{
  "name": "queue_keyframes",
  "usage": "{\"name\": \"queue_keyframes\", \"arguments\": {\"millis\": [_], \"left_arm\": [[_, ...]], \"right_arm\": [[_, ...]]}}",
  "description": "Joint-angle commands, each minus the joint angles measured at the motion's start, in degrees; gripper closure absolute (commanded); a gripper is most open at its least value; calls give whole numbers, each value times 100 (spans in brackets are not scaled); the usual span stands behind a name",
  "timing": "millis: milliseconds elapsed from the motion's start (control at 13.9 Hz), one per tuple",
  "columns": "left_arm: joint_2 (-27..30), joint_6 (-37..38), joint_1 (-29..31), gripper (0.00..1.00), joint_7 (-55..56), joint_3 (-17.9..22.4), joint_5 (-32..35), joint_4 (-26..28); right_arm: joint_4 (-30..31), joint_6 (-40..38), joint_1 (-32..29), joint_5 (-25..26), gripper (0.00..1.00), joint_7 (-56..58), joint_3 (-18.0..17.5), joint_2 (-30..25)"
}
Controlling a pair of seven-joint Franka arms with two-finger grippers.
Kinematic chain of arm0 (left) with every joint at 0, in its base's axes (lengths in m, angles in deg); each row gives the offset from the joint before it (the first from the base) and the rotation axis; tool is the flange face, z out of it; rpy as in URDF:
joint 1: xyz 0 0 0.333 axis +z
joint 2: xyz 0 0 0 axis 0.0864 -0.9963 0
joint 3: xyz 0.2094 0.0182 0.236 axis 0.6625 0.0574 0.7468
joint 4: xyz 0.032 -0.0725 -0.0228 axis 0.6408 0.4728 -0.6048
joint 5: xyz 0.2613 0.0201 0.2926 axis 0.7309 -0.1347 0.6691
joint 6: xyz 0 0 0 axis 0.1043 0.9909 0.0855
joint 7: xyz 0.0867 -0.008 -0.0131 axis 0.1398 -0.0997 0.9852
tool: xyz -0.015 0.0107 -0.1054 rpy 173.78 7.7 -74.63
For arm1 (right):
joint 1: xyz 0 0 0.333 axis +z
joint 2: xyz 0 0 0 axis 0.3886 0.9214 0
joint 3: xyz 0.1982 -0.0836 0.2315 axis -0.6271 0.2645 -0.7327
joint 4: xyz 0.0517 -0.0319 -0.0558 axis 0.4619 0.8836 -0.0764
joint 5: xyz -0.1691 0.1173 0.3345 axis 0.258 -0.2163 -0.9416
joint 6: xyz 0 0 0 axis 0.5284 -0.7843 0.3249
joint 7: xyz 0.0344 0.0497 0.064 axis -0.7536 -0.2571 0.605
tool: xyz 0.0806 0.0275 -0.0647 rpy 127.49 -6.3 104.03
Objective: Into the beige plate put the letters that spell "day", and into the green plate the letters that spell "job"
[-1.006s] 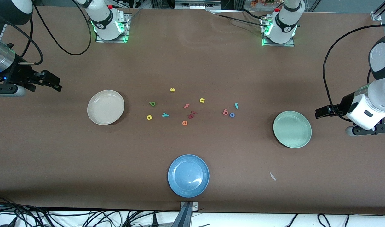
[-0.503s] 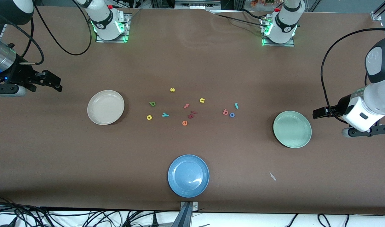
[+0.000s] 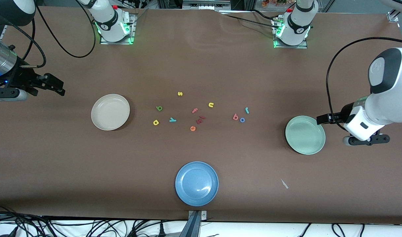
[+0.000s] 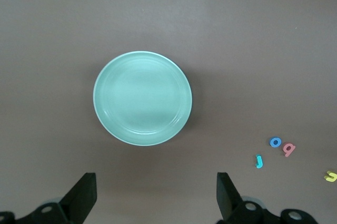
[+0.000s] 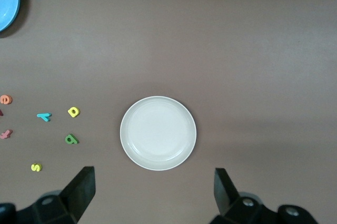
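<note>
The beige plate lies toward the right arm's end, the green plate toward the left arm's end; both hold nothing. Between them on the table lie the green "a", yellow "d" and teal "y". The teal "j", blue "o" and red-pink "b" sit closer to the green plate. My left gripper hangs open by the green plate's rim. My right gripper waits open, apart from the beige plate.
A blue plate lies near the table's front edge. Other letters sit among the task's: yellow "s", yellow "n", pink "f", orange "e", dark red pieces. A white scrap lies near the green plate.
The left arm has swung in from the table's end toward the green plate. The right arm has barely moved. No letter has shifted.
</note>
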Motion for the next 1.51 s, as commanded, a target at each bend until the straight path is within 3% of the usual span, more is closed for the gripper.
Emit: {"name": "queue_keyframes", "arguments": {"millis": [0, 503, 1437], "left_arm": [[-140, 21, -119, 0, 64, 19, -295, -40], [-386, -14, -339, 0, 275, 19, -331, -49], [-149, 92, -128, 0, -23, 45, -261, -49]], "right_arm": [[14, 36, -21, 92, 0, 42, -30, -27], [14, 36, -21, 92, 0, 42, -30, -27], [14, 27, -21, 92, 0, 42, -30, -27]]}}
